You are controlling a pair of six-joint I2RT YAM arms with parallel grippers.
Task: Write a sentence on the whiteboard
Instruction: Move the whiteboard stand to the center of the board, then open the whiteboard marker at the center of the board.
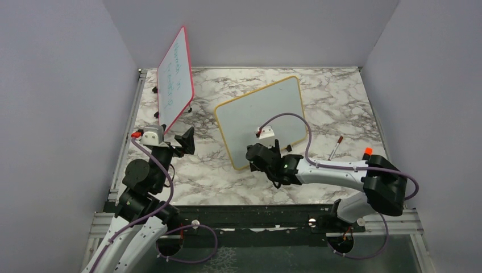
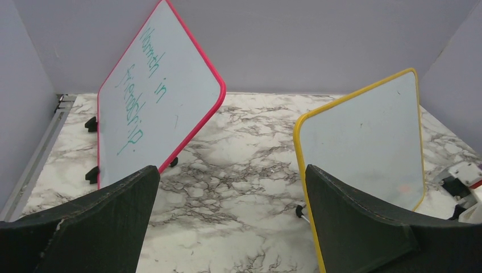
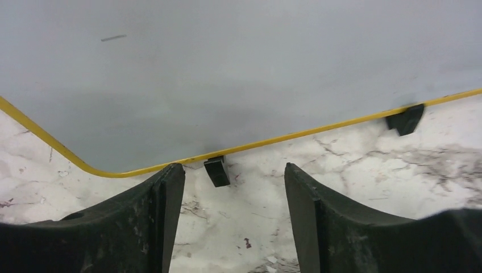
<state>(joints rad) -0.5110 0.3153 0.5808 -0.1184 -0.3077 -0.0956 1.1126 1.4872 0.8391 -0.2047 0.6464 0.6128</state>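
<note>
Whiteboard (image 3: 227, 68) edge (yellow) just beyond right gripper (image 3: 232, 173), jaws apart

A smooth, lightly glossy white face is being shown by the whiteboard (image 1: 258, 111), rimmed in what looks like shiny yellow plastic. The table (image 1: 341, 96) is being seen as a smooth marble-print surface with a soft sheen. The fingers (image 3: 136, 227) of the right gripper (image 3: 231, 170) are being seen as matt black plastic, rough and scuffed at the edges.
</note>
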